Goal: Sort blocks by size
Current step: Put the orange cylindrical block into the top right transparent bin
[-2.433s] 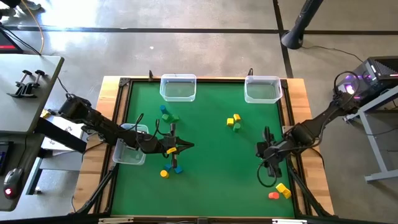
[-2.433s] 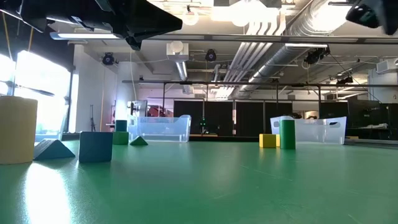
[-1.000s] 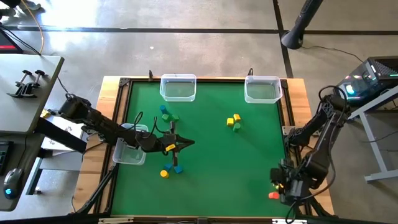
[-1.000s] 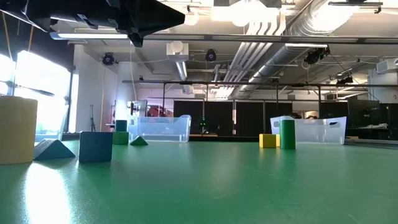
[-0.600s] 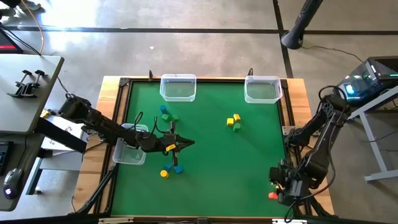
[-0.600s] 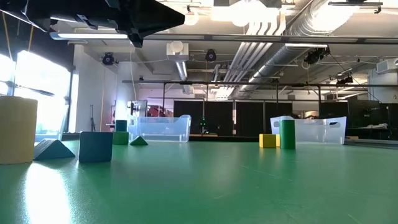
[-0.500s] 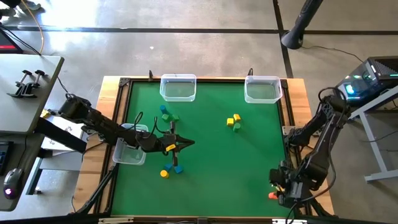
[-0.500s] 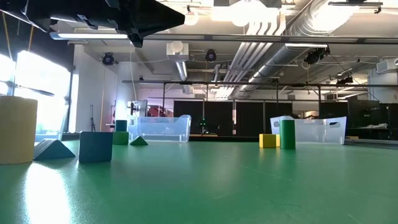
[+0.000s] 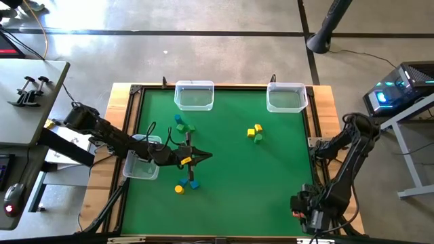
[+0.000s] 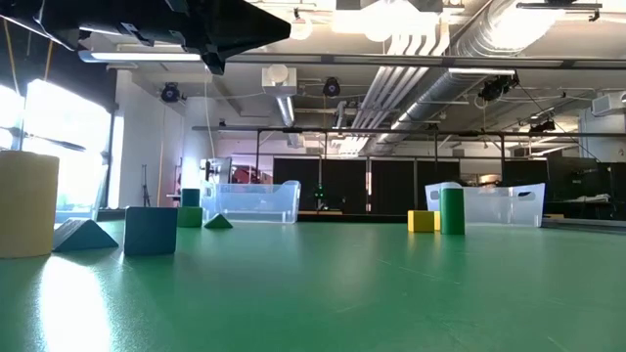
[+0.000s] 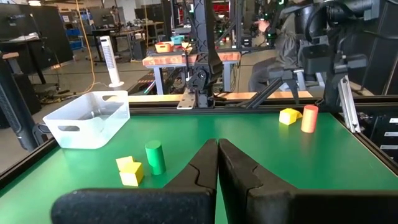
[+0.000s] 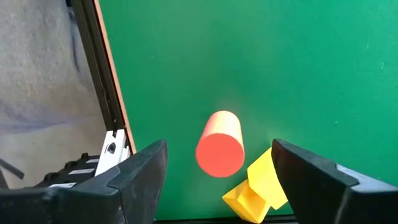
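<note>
Three blocks, an orange cylinder [image 12: 219,150] and two yellow blocks [image 12: 256,185], sit by the table's black edge rail [image 12: 104,87], between the right pincer's [image 12: 217,174] spread fingers; the left pincer [image 11: 217,163] is clenched empty over open green table [image 9: 237,176].

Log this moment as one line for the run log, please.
right gripper: open, above orange-red cylinder block beside yellow blocks | left gripper: shut, empty, waiting near left clear plastic bin

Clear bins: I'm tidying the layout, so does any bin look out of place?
Yes. The far-left bin and far-right bin sit squarely along the far edge, but the third bin lies at the left edge, slightly askew, under the left arm.
</note>
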Tool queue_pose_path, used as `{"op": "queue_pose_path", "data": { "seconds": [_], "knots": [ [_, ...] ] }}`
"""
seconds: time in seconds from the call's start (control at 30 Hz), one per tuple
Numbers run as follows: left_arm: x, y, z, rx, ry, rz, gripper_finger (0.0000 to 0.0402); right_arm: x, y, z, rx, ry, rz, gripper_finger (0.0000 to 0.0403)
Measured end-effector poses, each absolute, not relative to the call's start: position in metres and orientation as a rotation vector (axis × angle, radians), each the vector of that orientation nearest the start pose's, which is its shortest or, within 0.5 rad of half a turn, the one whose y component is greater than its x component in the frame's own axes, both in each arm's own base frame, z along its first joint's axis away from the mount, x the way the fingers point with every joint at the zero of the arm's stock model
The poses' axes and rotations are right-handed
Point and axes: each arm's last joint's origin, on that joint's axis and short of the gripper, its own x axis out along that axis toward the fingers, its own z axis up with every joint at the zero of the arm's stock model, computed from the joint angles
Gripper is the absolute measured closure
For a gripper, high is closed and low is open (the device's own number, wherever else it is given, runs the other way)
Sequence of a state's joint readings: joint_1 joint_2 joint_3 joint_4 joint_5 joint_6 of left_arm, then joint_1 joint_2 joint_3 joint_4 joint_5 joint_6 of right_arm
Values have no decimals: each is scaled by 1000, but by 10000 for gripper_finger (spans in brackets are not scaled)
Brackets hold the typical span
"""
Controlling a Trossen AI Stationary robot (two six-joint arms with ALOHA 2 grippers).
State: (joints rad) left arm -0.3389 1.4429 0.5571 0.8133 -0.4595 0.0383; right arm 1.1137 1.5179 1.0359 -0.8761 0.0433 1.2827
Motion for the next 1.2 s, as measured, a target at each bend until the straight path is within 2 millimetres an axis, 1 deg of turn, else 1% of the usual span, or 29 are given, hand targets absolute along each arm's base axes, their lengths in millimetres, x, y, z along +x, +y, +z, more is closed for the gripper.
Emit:
{"op": "queue_pose_path", "data": {
  "seconds": [0.27,0.57,0.77,0.97,1.2],
  "knots": [
    [270,-81,207,66,69,119,402,122,246,207,262,1453,-3,118],
    [270,-81,207,67,70,119,402,124,251,193,232,1468,-26,119],
    [270,-82,207,67,70,119,402,120,256,184,193,1500,-31,126],
    [270,-82,207,67,69,119,402,119,256,182,176,1490,-37,163],
    [270,-82,207,67,69,119,402,119,256,182,157,1487,-27,237]
  ]
}}
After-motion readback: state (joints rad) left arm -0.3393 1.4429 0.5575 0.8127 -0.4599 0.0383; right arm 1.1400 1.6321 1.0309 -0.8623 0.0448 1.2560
